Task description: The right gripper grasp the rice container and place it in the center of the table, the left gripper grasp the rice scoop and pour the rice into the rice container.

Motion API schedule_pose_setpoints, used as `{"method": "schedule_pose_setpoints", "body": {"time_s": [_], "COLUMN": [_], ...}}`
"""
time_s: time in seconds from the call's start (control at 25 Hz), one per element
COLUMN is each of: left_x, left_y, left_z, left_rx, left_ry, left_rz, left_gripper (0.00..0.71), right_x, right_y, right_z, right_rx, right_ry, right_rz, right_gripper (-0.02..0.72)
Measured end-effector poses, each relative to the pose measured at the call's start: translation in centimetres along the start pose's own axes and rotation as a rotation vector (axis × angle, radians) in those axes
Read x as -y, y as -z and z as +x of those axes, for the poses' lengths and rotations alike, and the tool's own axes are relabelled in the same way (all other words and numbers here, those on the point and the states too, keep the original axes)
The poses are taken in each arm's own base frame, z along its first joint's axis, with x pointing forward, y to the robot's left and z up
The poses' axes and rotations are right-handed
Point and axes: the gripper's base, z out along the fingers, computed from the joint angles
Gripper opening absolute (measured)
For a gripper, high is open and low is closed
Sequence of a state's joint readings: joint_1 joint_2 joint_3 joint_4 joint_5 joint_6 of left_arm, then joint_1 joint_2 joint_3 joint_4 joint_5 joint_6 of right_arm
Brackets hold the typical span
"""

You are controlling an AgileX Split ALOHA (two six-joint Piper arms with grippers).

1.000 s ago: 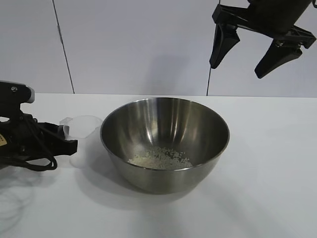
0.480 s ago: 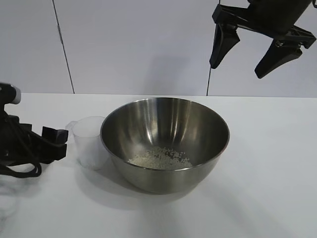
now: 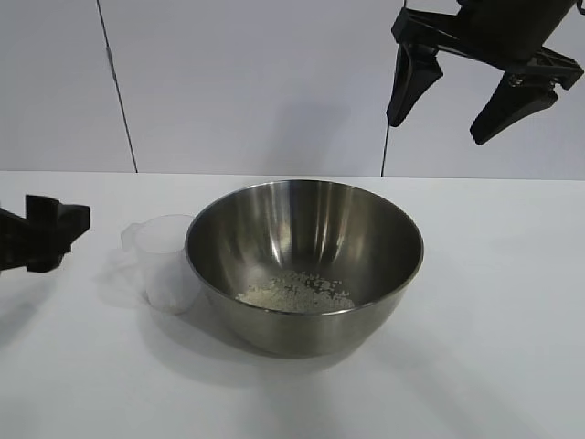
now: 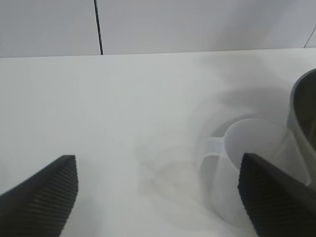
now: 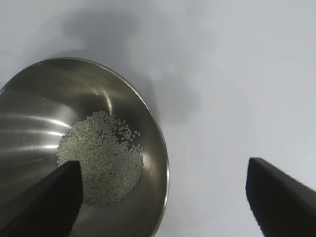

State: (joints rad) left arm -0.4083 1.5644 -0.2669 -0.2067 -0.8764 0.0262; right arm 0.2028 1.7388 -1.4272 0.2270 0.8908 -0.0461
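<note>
Rice container [image 3: 304, 265]: table [image 3: 494, 366] centre, holding rice [image 3: 294, 292]. Rice scoop [image 3: 164, 259]: upright, touching container at 9 o'clock. Left gripper [image 4: 158, 190]: 9 o'clock edge, spread wide, empty. Right gripper [image 3: 475, 87]: raised at 1 o'clock, spread, empty.

The shiny steel rice container [image 3: 304, 261] is sitting upright mid-counter [image 3: 475, 347], holding a small heap of white rice [image 3: 294, 291] at its bottom. The translucent rice scoop [image 3: 164, 261] is standing upright, empty, touching the container's left side.
</note>
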Motion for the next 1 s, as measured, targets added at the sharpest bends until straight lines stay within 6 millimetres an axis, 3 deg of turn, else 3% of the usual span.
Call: {"method": "schedule_pose_setpoints", "body": {"time_s": [0.2,0.36,0.6,0.76,1.0], "left_x": [1.2,2.4,3.5,4.6,6.3], "left_y": [2.1,3.4,3.9,2.3,-1.9], "left_z": [-4.7,-10.6,-17.8,-19.5,-18.8], "left_rx": [-0.220,-0.420,-0.496,-0.633,-0.760], "left_ry": [0.152,0.067,0.055,0.096,0.146], "left_rz": [0.075,0.131,0.161,0.208,0.298], "left_gripper": [0.657,0.681,0.692,0.693,0.693], "right_x": [0.0,0.0,0.0,-0.1,-0.5], "right_y": [0.0,0.0,0.0,0.0,0.8], "right_z": [0.0,0.1,0.4,0.7,0.8], "right_rx": [-0.004,-0.007,-0.043,-0.079,-0.069], "right_ry": [0.000,0.000,-0.018,-0.025,-0.041], "right_rz": [0.000,0.000,-0.002,-0.009,-0.040], "right_gripper": [0.624,0.631,0.655,0.660,0.661]}}
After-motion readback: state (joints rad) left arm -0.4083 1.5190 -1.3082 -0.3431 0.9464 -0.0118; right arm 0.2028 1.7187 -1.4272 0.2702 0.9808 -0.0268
